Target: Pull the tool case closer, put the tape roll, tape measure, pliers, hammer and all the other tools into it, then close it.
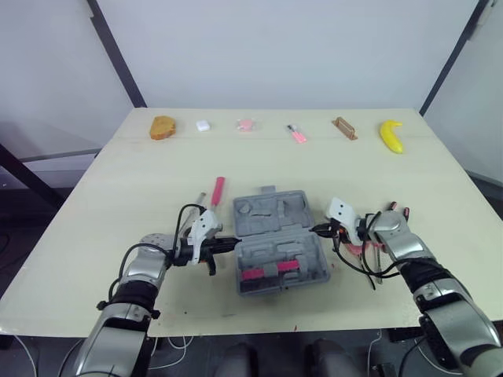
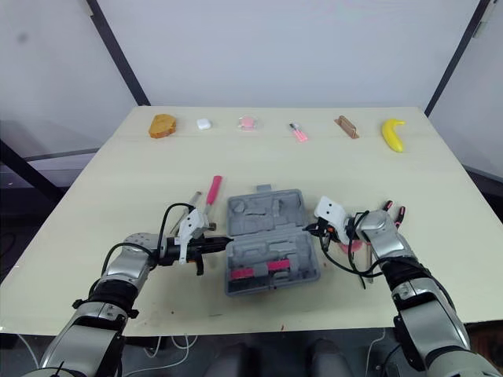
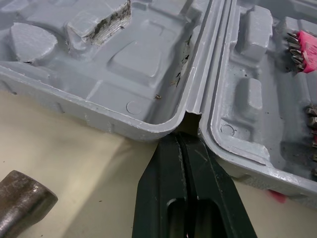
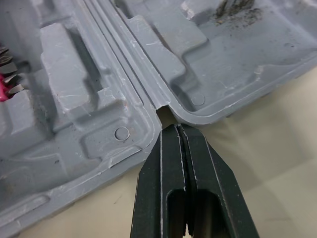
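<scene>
- The tool case lies open near the desk's front edge.
- Our left gripper and right gripper, both pinched closed and empty, sit at its hinge ends.

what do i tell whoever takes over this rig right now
Left gripper: shut, tips at the hinge notch on the left side of the tool case.
Right gripper: shut, tips at the hinge notch on the case's right side.
The case lies open, close in front, between the two grippers.
Hammer: on the table, left of the case.
Red-handled pliers, as they look to be: on the table by the right arm.
Left to do: load every tool, then close the case.
</scene>
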